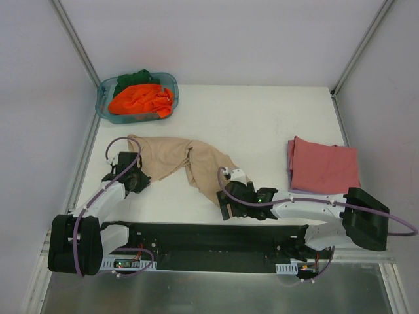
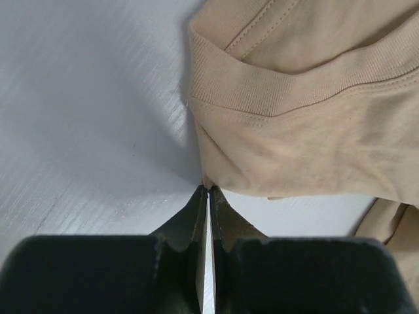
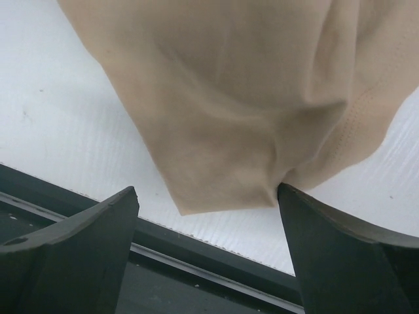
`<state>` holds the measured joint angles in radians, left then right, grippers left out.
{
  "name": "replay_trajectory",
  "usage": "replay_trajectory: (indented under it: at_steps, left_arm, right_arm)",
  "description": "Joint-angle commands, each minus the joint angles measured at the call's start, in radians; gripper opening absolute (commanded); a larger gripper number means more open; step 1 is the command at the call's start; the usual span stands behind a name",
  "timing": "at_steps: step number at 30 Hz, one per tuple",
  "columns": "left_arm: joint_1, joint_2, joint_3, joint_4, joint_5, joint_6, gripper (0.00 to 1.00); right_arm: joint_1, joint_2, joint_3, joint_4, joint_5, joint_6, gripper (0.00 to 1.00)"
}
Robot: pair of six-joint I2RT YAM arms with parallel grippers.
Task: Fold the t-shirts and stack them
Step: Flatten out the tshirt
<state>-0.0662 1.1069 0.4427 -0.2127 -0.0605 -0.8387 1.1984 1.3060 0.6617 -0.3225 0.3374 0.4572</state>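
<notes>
Though ungripped, t-shirt [image 3: 222, 131] between right fingers [image 3: 85, 242]

Open lanes at the far middle and right; the left side and near edge are crowded.
The table [image 1: 262, 118] lies bare across its far middle and far right, and in a wide lane between the tan shirt [image 1: 183, 160] and the red stack [image 1: 324, 167]. The shirt sprawls from left to centre. The left gripper [image 1: 134, 176] is closed at its left edge, and the right gripper [image 1: 226, 208] stands with jaws wide around its near corner. The tub [image 1: 101, 104] fills the far-left corner against the left wall [image 1: 39, 131], with only a narrow bare strip between it and the shirt. The stack sits close to the right wall [image 1: 386, 131]. The black rail [image 1: 209, 239] bounds the near edge.
</notes>
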Motion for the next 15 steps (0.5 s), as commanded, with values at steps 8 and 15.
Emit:
replay_trajectory:
  at_steps: [8, 15]
  left_arm:
    - [-0.004, -0.226, 0.017, -0.004, -0.001, 0.036, 0.0]
    - [-0.004, -0.326, 0.034, -0.042, 0.007, 0.029, 0.0]
  right_arm:
    - [0.067, 0.173, 0.22, -0.13, 0.124, 0.049, 0.8]
    - [0.13, 0.194, 0.269, -0.288, 0.152, 0.11, 0.77]
